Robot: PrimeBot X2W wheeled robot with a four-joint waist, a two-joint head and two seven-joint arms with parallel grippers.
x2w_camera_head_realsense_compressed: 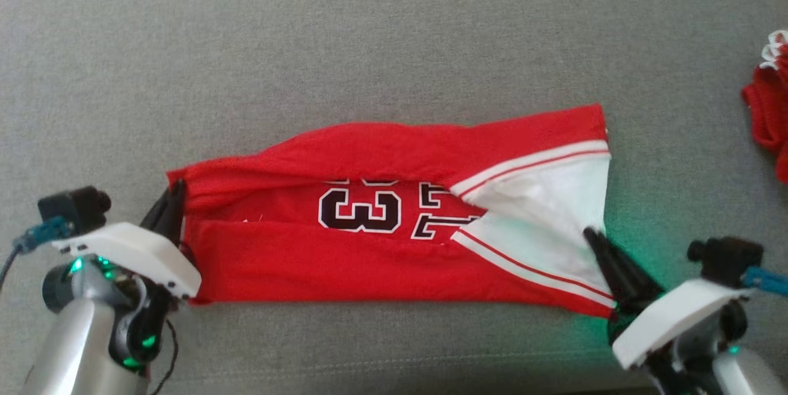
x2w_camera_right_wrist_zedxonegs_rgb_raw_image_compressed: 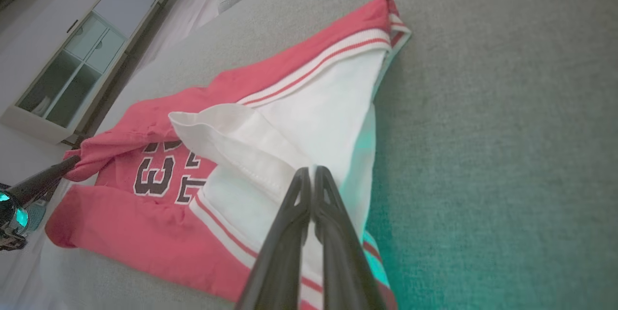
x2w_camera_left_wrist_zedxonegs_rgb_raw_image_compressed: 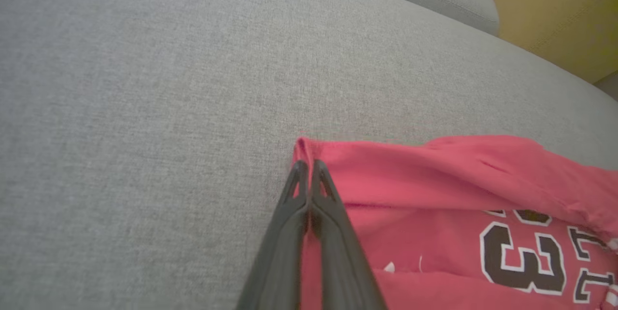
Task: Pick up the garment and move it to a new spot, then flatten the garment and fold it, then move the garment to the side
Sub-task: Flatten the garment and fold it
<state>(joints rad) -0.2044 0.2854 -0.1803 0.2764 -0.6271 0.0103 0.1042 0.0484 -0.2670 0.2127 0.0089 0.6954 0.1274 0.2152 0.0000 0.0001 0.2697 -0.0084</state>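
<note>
Between my left fingers (x2w_camera_head_realsense_compressed: 165, 213) and right fingers (x2w_camera_head_realsense_compressed: 615, 272), both closed, the garment (x2w_camera_head_realsense_compressed: 369, 259) lies with long edges folded in; crosswise folding and moving aside look still undone.

Your left gripper (x2w_camera_head_realsense_compressed: 174, 192) sits at the lower left of the head view, fingers pressed together and pointing up and slightly right. Your right gripper (x2w_camera_head_realsense_compressed: 592, 238) sits at the lower right, fingers likewise closed, slanting up and left from its white wrist (x2w_camera_head_realsense_compressed: 668, 315).
</note>
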